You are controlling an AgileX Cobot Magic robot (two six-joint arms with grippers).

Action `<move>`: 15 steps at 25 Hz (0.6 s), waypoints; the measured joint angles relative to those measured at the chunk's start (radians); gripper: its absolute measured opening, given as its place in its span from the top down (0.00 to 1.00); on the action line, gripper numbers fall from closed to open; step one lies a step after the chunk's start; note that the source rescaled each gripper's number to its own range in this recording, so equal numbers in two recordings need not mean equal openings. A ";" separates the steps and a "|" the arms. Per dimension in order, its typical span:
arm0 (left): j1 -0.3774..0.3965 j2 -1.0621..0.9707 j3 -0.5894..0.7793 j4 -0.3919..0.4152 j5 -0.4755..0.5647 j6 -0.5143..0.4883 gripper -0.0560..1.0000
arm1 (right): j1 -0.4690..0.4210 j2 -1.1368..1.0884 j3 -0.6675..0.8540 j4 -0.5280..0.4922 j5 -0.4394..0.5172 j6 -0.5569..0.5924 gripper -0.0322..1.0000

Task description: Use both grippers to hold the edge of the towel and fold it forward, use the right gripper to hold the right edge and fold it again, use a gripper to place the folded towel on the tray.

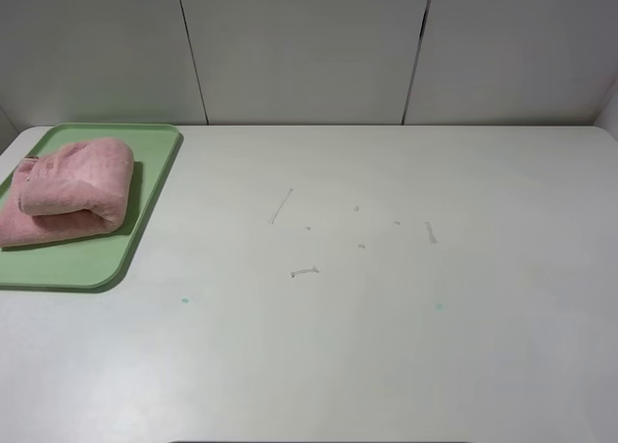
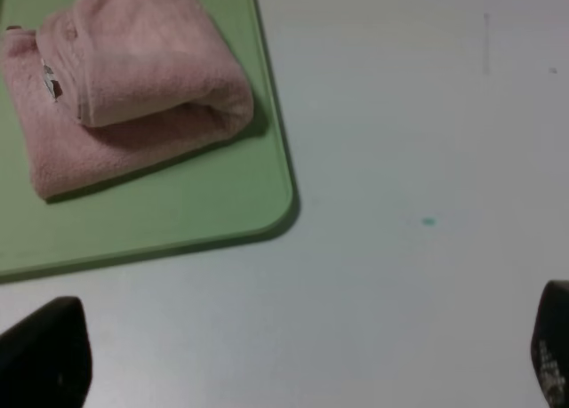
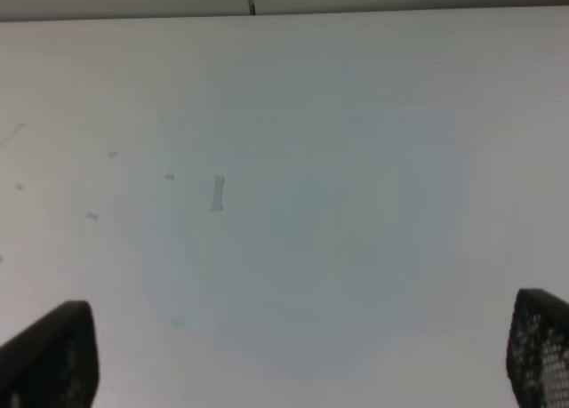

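The pink towel (image 1: 68, 190) lies folded in a thick bundle on the pale green tray (image 1: 145, 211) at the table's far left. The left wrist view shows the towel (image 2: 133, 84) with its small white tag, on the tray (image 2: 204, 204). My left gripper (image 2: 302, 355) is open and empty, back from the tray over bare table; one fingertip (image 2: 44, 359) shows at each side. My right gripper (image 3: 293, 359) is open and empty over bare table on the right, with a fingertip (image 3: 49, 355) at each side. Neither arm shows in the exterior high view.
The white table (image 1: 386, 318) carries a few small scuffs and marks (image 1: 304, 271) near its middle. A white panelled wall (image 1: 309, 47) stands behind the table's far edge.
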 joint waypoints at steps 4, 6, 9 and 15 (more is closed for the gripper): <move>0.000 0.000 0.000 0.000 0.000 0.000 0.00 | 0.000 0.000 0.000 0.000 0.000 0.000 0.00; 0.000 0.000 0.000 0.000 0.000 0.000 0.00 | 0.000 0.000 0.000 0.000 0.000 0.000 0.00; 0.000 0.000 0.000 0.000 0.000 0.000 0.00 | 0.000 0.000 0.000 0.000 0.000 0.000 0.00; 0.000 0.000 0.000 0.000 0.000 0.000 0.00 | 0.000 0.000 0.000 0.000 0.000 0.000 0.00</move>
